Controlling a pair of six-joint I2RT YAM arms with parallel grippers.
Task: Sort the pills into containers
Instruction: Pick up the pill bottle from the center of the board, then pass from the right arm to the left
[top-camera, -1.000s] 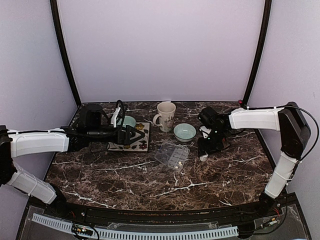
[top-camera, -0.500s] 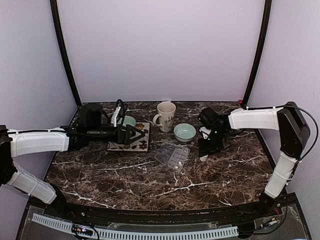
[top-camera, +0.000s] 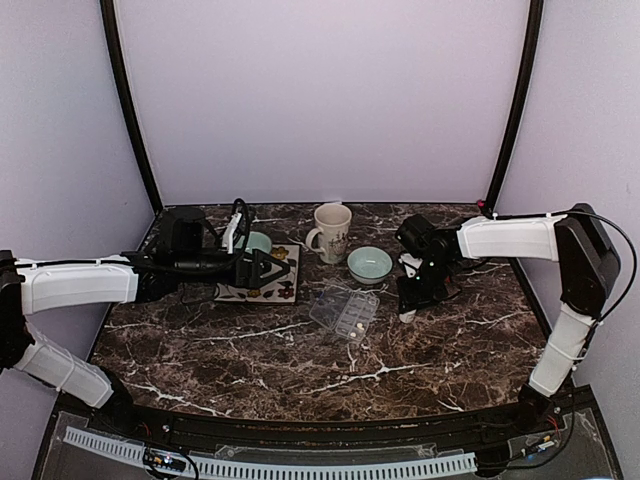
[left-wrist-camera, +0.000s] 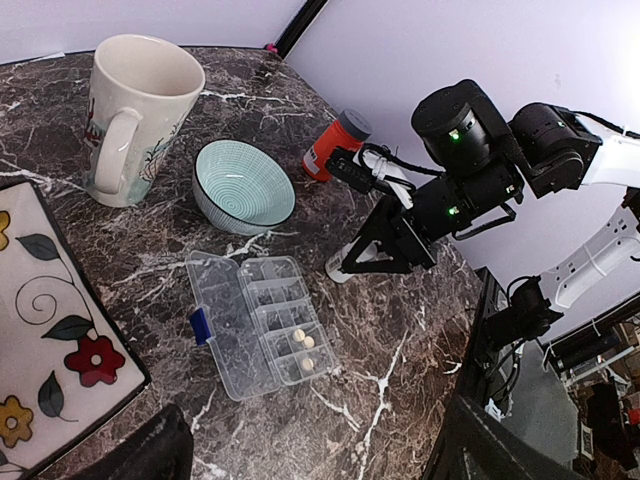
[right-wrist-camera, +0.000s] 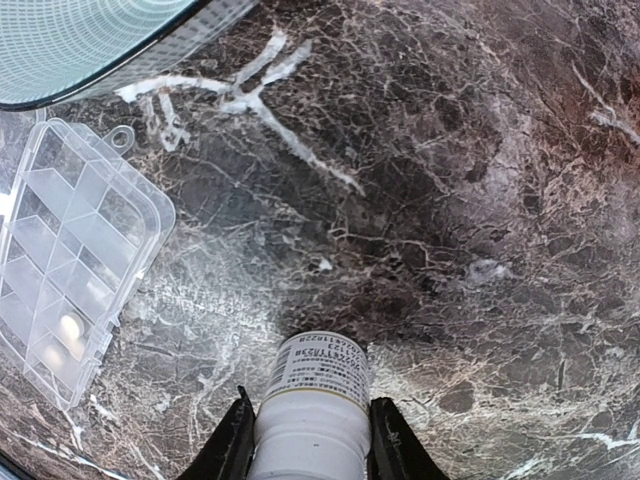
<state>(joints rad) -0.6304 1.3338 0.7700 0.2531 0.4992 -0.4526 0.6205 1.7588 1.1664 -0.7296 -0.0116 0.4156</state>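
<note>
Item: flat clear plastic rectangular pill box (left-wrist-camera: 232, 318), lying on the dark brown, white-veined marble tabletop (top-camera: 300, 360), just in front of the pale green ribbed bowl (left-wrist-camera: 243, 185)
Contents: three tiny pale yellow round pills (left-wrist-camera: 305, 342) in the compartments at the end of the box nearer the arms' bases (how they are split between compartments cannot be told)
Right fingers (right-wrist-camera: 232, 448): pinching a small white labelled bottle (right-wrist-camera: 318, 378), its far end pointing down at the tabletop just to the right of the box; whether it touches the surface cannot be told
Left fingers (left-wrist-camera: 150, 450): spread wide, holding nothing, above the white floral tile (left-wrist-camera: 50, 340), well apart from the box
Also present: tall cream mug (left-wrist-camera: 135, 100) beside the bowl; orange grey-capped bottle (left-wrist-camera: 335, 145) beyond the right fingers
</note>
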